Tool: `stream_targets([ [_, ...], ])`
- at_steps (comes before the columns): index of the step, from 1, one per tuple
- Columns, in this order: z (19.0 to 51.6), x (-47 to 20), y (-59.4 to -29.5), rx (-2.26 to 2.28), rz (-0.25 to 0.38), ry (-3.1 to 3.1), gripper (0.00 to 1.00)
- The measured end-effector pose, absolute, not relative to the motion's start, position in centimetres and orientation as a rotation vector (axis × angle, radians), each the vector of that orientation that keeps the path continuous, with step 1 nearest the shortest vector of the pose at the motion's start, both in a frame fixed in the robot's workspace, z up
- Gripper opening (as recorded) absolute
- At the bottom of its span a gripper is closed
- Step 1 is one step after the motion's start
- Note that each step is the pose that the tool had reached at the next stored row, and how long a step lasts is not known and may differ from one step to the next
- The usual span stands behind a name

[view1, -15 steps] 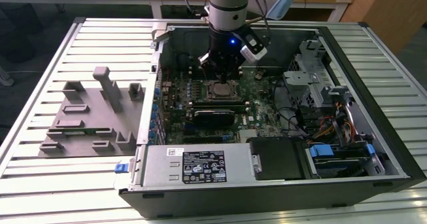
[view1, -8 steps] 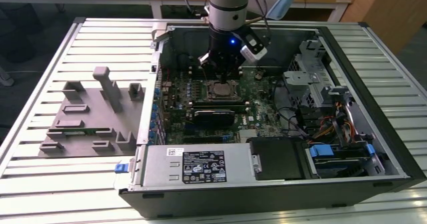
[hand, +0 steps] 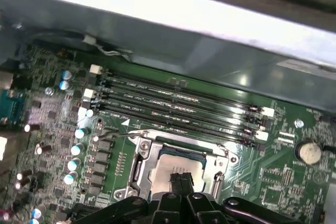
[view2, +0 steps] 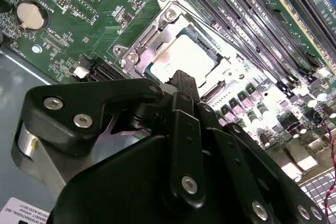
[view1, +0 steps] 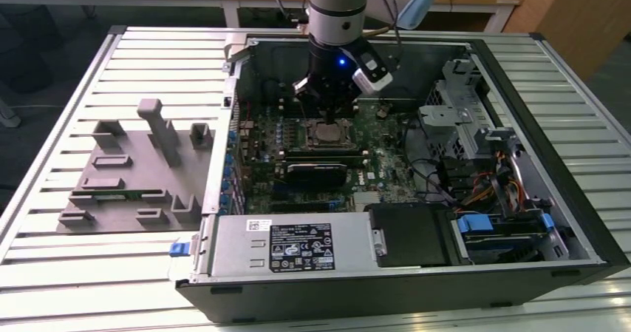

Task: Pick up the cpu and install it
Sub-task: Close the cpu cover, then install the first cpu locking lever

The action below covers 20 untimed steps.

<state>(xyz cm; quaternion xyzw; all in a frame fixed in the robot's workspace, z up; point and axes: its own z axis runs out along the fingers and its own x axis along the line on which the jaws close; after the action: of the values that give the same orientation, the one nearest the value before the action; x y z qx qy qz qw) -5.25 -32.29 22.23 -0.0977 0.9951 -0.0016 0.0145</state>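
The cpu (view1: 323,133) lies flat in the metal-framed socket (view1: 326,144) on the green motherboard inside the open computer case. Its pale silver top shows in both wrist views (view2: 184,56) (hand: 167,168), level with the socket frame. My gripper (view1: 326,114) hangs straight down over it from the black wrist. The black fingertips stand close together just above the chip's edge (view2: 181,78) (hand: 180,176). The gripper is shut, with nothing seen between the tips. Whether they touch the chip I cannot tell.
A black finned block (view1: 315,171) lies on the board just in front of the socket. Memory slots (hand: 178,103) run beside the socket. A grey fixture plate with upright blocks (view1: 128,177) sits outside the case at the exterior view's left. Drive cage and cables (view1: 473,147) crowd the right.
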Motion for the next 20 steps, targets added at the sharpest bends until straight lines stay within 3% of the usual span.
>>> stream_targets([
  [20, 22.20, -5.25, -32.29, -0.169, -0.007, 3.108, 0.11],
])
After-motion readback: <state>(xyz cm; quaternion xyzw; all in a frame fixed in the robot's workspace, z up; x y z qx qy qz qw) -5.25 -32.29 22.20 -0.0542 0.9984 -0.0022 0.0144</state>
